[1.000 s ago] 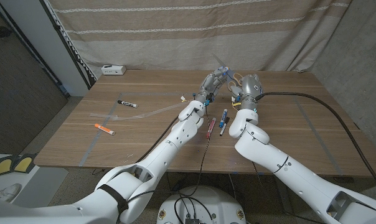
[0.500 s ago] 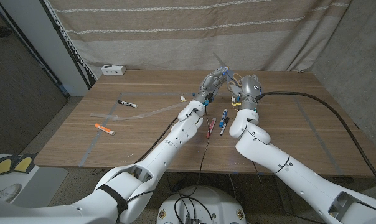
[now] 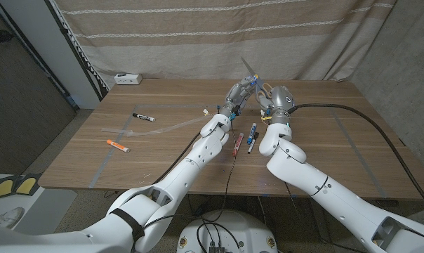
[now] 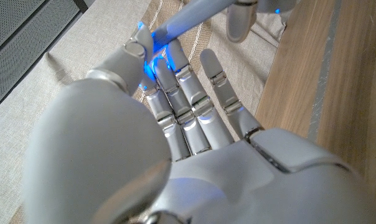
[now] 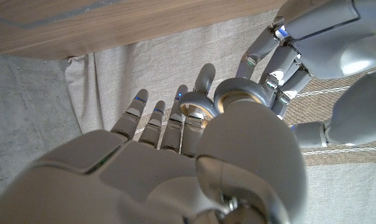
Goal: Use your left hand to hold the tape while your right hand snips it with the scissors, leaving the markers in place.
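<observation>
Both of your hands are raised together over the far middle of the wooden tabletop (image 3: 163, 151).

Head view: your left hand (image 3: 239, 91) pinches the tape (image 3: 250, 68), a pale strip pointing up in front of the striped curtain (image 3: 198, 35); your right hand (image 3: 276, 98) is just beside it, gripping the scissors (image 3: 266, 90). Markers lie on the tabletop: red (image 3: 237, 141) and blue (image 3: 253, 137) near your forearms, black (image 3: 143, 117) and orange (image 3: 118, 145) well apart to the left. A white box (image 3: 127, 79) sits at the far left corner.
Left wrist view: your fingers (image 4: 194, 93) are closed around the strip, curtain behind.
Right wrist view: your fingers (image 5: 169, 118) pass through the scissors' metal loops (image 5: 238, 96).
</observation>
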### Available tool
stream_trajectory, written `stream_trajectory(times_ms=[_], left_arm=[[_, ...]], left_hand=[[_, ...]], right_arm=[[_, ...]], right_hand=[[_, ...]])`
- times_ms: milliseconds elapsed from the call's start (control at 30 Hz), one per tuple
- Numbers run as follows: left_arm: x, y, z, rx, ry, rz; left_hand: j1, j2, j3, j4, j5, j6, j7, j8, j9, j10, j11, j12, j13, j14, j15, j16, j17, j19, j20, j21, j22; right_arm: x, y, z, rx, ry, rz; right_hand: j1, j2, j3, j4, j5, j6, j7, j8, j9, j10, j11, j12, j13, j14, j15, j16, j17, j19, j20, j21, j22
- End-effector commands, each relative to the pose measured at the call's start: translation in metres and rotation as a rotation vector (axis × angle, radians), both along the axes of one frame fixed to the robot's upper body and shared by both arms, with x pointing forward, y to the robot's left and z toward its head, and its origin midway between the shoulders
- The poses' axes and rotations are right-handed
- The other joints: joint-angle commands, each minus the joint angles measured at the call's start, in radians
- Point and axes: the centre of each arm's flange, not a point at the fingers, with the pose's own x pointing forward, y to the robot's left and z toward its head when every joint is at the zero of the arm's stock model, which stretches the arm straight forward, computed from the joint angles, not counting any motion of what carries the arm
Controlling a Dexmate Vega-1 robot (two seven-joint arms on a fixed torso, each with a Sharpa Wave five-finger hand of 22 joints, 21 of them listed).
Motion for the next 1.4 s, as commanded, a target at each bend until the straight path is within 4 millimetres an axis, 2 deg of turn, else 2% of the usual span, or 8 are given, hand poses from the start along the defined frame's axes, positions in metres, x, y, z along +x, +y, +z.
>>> stream_trajectory(times_ms=[33,367,567,767,933,1000,1100,1400], left_arm=[[0.001,0.000,0.000,0.001,0.002,0.002],[0.003,0.001,0.002,0.015,-0.034,0.019],[0.002,0.001,0.002,0.005,-0.026,0.026],[0.001,0.005,0.000,-0.022,0.006,0.069],[-0.002,0.009,-0.001,-0.015,0.039,0.115],[-0.003,0.011,-0.001,-0.011,0.047,0.137],[-0.004,0.012,-0.001,-0.014,0.050,0.141],[-0.006,0.018,-0.001,-0.022,0.045,0.156]], left_hand=[[0.001,0.006,0.106,0.097,0.005,0.000,0.001,-0.002,0.001,0.004,-0.010,0.003,0.002,0.026,-0.018,0.006,0.007,-0.005,-0.081,0.010,0.003],[-0.004,0.005,0.104,0.098,0.004,0.001,-0.008,-0.002,0.000,0.004,-0.022,0.000,-0.002,0.024,-0.019,0.005,0.007,-0.010,-0.082,0.010,0.003],[-0.032,0.005,0.095,0.103,-0.003,-0.004,-0.021,-0.055,-0.084,0.022,-0.029,-0.010,-0.030,0.020,-0.020,-0.003,0.003,-0.026,-0.073,-0.002,0.001],[-0.148,-0.008,0.075,0.107,0.003,0.010,-0.032,-0.104,-0.177,0.040,-0.032,-0.019,-0.061,0.005,-0.012,-0.021,0.000,-0.040,-0.068,-0.042,-0.002],[-0.203,-0.010,0.072,0.097,0.015,-0.021,-0.096,-0.148,-0.230,0.037,-0.035,-0.017,-0.062,-0.013,-0.015,-0.039,-0.005,-0.048,-0.071,-0.080,-0.002],[-0.226,-0.007,0.076,0.096,0.022,-0.025,-0.139,-0.172,-0.263,0.042,-0.038,-0.008,-0.057,-0.025,-0.019,-0.048,-0.007,-0.039,-0.071,-0.094,0.002],[-0.245,-0.008,0.085,0.091,0.031,-0.041,-0.172,-0.206,-0.301,0.035,-0.038,-0.008,-0.059,-0.030,-0.020,-0.051,-0.005,-0.027,-0.076,-0.110,0.003],[-0.278,-0.007,0.122,0.091,0.041,-0.016,-0.167,-0.244,-0.353,-0.007,-0.036,-0.090,-0.167,-0.060,-0.021,-0.061,-0.006,-0.007,-0.092,-0.155,0.007]], right_arm=[[0.002,-0.004,-0.001,0.013,0.003,0.016],[0.004,-0.005,-0.002,0.012,0.013,0.030],[0.004,-0.006,-0.001,0.019,0.006,0.037],[0.005,-0.008,-0.002,0.025,0.007,0.038],[0.004,-0.008,-0.001,0.027,0.001,0.035],[0.003,-0.009,-0.001,0.030,-0.006,0.038],[0.002,-0.009,-0.001,0.032,-0.007,0.041],[-0.002,-0.012,0.000,0.054,-0.006,0.082]], right_hand=[[-0.001,0.025,0.041,0.027,-0.008,0.026,0.033,0.198,0.042,0.009,0.003,0.009,0.003,0.012,-0.001,0.005,0.004,0.010,0.001,0.002,0.003],[-0.019,0.034,0.094,0.061,-0.007,-0.026,0.057,0.260,0.142,-0.002,0.000,0.005,0.006,0.018,-0.008,0.005,0.012,0.007,-0.010,0.003,0.006],[-0.022,0.034,0.116,0.069,-0.002,-0.021,0.080,0.274,0.151,0.013,-0.001,0.012,0.008,0.029,-0.012,0.009,0.015,0.009,-0.012,0.004,0.006],[-0.023,0.033,0.127,0.071,0.000,-0.021,0.074,0.279,0.152,0.020,-0.003,0.018,0.012,0.042,-0.012,0.014,0.016,0.011,-0.012,0.006,0.007],[-0.025,0.032,0.133,0.074,0.001,-0.023,0.073,0.281,0.151,0.020,-0.001,0.019,0.015,0.054,-0.008,0.018,0.018,0.015,-0.005,0.007,0.007],[-0.035,0.026,0.154,0.078,0.003,-0.021,0.071,0.291,0.141,0.037,-0.002,0.032,0.028,0.111,-0.093,0.042,0.024,0.063,-0.034,0.028,0.009],[-0.044,0.025,0.159,0.081,0.002,-0.010,0.061,0.297,0.130,0.057,-0.003,0.044,0.035,0.147,-0.117,0.058,0.029,0.088,-0.028,0.040,0.010],[-0.061,0.024,0.163,0.084,0.000,-0.019,0.051,0.308,0.128,0.081,-0.005,0.059,0.049,0.204,-0.119,0.089,0.043,0.123,-0.039,0.058,0.016]])
